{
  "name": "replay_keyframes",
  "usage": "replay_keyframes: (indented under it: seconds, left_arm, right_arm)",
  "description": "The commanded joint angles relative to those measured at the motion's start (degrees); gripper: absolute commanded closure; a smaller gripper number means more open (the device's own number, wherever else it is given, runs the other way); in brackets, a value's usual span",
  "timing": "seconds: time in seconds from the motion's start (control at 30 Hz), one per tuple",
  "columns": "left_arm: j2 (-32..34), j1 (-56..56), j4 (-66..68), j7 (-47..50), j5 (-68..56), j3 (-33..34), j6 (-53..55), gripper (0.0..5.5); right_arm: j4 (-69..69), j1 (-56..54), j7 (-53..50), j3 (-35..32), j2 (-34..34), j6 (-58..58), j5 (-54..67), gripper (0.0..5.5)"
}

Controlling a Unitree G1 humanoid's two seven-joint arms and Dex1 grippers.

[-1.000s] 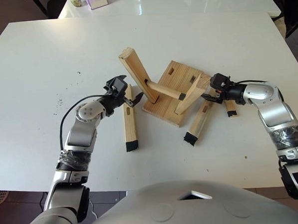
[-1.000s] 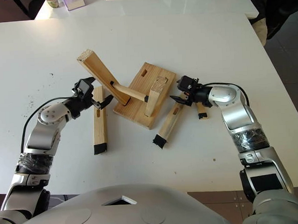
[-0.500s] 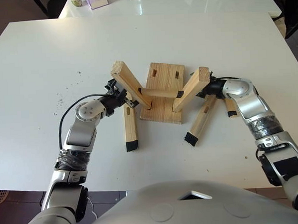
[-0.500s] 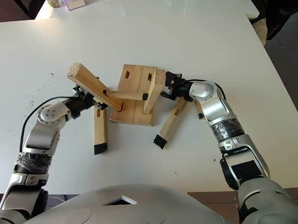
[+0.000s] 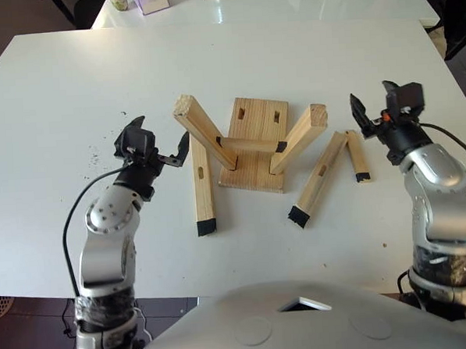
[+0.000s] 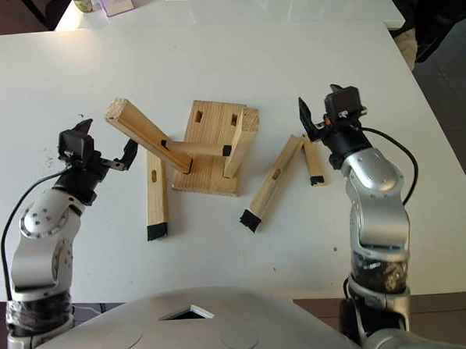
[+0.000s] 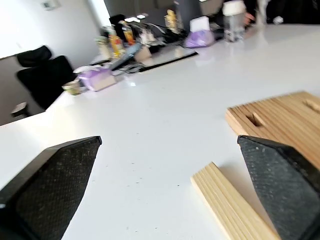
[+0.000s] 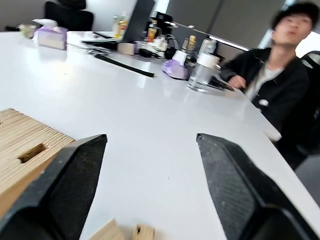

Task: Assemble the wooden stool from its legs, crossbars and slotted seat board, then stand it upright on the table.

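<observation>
The half-built frame [image 5: 251, 144], two pale legs joined by a crossbar and set splayed in the seat board's slots, is held in place by them, while the left gripper [image 5: 163, 133] and right gripper [image 5: 370, 101] hover open and empty either side of the board, beyond the loose black-tipped legs [image 5: 203, 188].

The white bench [image 5: 72, 81] carries the slotted seat board [image 5: 250, 170] lying flat. One loose leg [image 5: 203, 188] lies just left of it. A second leg [image 5: 319, 178] and a short crossbar [image 5: 358, 157] lie side by side on its right.
</observation>
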Motion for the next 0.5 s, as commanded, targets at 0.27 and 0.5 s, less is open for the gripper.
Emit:
replay_keyframes:
  seconds: [0.27, 0.5]
  left_arm:
    - [0.34, -3.96, -7.18, 0.39, 10.40, -20.36, 3.75, 0.45]
    - [2.74, -5.36, -2.38, 0.36, 10.99, -14.71, 0.92, 0.45]
  right_arm:
    - [-4.59, -9.79, -11.03, 22.27, 12.72, 16.32, 0.44, 2.19]
    - [5.78, -8.95, -9.95, 15.21, 7.11, 4.87, -1.17, 2.19]
